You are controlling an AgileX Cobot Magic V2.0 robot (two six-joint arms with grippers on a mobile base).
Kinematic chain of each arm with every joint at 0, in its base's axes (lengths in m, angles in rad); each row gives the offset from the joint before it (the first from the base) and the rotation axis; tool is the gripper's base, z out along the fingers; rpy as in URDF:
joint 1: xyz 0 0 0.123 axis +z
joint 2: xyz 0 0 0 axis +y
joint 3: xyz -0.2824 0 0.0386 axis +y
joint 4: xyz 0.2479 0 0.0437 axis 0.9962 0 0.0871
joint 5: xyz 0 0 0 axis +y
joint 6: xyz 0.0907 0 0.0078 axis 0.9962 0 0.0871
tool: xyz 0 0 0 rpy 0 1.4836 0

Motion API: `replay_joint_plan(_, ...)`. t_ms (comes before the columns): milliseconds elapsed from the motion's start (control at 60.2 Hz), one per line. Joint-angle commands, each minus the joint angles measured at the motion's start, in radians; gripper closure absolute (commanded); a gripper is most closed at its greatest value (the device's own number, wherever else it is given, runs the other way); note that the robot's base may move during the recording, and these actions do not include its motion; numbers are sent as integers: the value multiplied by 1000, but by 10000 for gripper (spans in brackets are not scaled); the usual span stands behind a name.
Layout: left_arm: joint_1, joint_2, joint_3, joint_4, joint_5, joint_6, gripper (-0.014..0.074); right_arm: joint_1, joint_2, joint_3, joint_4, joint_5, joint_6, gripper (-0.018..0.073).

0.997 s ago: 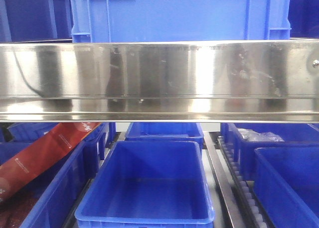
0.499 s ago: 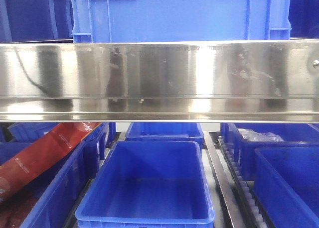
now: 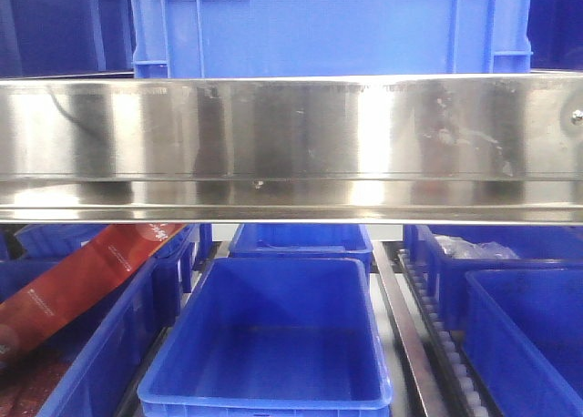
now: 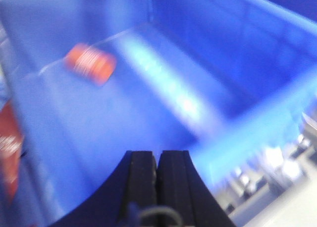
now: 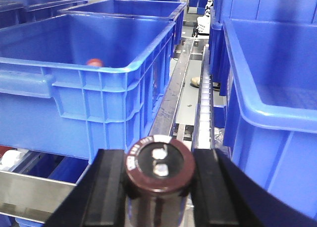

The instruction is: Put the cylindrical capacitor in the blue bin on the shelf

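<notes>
The cylindrical capacitor [image 5: 159, 168], dark brown with two silver terminals on its end, stands clamped in my right gripper [image 5: 159, 156]. It is held low in front of the shelf, between a blue bin [image 5: 89, 63] on the left and another blue bin [image 5: 270, 93] on the right. My left gripper [image 4: 157, 155] is shut with nothing between its fingers and hangs over a blurred blue bin [image 4: 148, 88] that holds an orange-red cylinder [image 4: 90, 63]. The shelf's shiny steel rail [image 3: 291, 144] crosses the front view, where neither gripper shows.
A white roller track [image 5: 204, 103] and a metal rail run between the two bins ahead of my right gripper. Below the shelf rail lie an open blue bin [image 3: 269, 344], more bins either side, and a red package [image 3: 82, 280]. A large blue crate [image 3: 328, 25] sits above.
Only the dark reflection at the left of the steel rail has shifted. The bins and the red package have not moved.
</notes>
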Motion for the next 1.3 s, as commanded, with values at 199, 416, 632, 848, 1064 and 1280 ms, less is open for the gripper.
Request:
replay_joint_plan(199, -5, -410, 449, 86, -206, -71, 707, 0, 64, -7, 0, -30, -3, 721)
replay_joint_plan(416, -5, -733, 782, 136, -294, -230, 707, 0, 106, -7, 0, -48, -3, 721)
replay_joint_plan(632, -5, -1019, 1009, 145, -311, -307, 707, 0, 167, -12, 0, -130, -16, 721)
replay_joint_plan(848, -5, -1179, 1080, 197, -309, -310, 707, 29, 357, -208, 0, -148, -77, 721)
replay_joint_plan(1064, -5, -1184, 1080, 208, -305, -310, 707, 174, 680, -605, 0, -94, -119, 721)
replay_joint_plan(1280, -5, -1184, 1080, 208, -305, -310, 707, 260, 1003, -939, 0, 29, -119, 721)
